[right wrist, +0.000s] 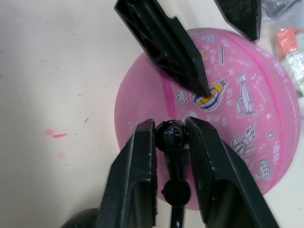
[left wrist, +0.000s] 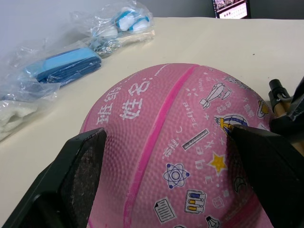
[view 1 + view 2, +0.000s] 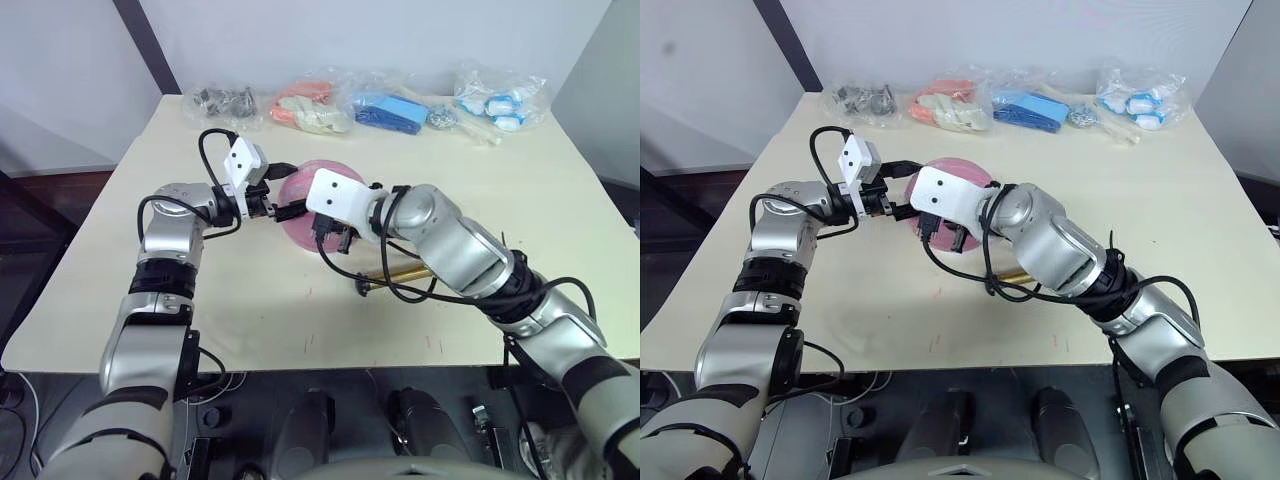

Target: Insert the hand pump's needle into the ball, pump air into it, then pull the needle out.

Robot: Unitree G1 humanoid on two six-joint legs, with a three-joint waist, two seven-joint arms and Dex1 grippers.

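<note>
The pink ball (image 3: 298, 228) with small printed pictures sits on the table a little left of centre. My left gripper (image 3: 289, 190) stands open from the ball's left side, its fingers (image 2: 80, 166) spread wide across the ball's upper surface. My right gripper (image 1: 171, 124) is shut on the black end of the hand pump's hose (image 1: 172, 138), held just over the ball (image 1: 228, 104). The pump's gold tube (image 3: 400, 272) lies on the table beneath my right wrist. The needle is hidden between the fingers and the hose end.
Clear bags line the table's far edge: dark metal parts (image 3: 222, 103), orange and white items (image 3: 305, 108), blue items (image 3: 390, 112), and blue-white items (image 3: 500, 103). Bare tabletop (image 3: 250, 310) stretches toward the near edge.
</note>
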